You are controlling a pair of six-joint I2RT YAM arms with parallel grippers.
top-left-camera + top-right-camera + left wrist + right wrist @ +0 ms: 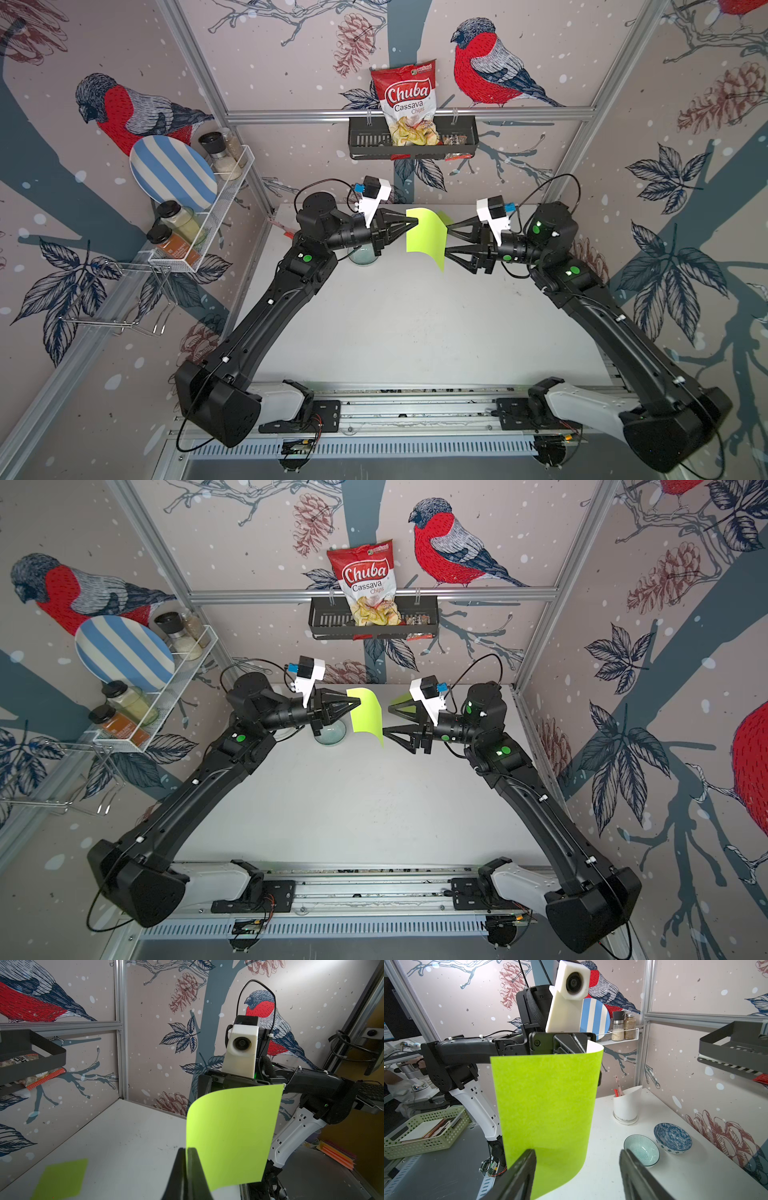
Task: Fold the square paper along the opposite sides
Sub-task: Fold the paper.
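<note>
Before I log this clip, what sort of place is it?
Likely a mock kitchen in a robot test cell: wire rack with spice jars and a striped plate, chips bag in a wall basket, aluminium framing.

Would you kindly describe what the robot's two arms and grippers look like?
The left arm and right arm are black with white base links, green dots and looping black cables. The left gripper and right gripper have black triangular fingers and white camera mounts.
</note>
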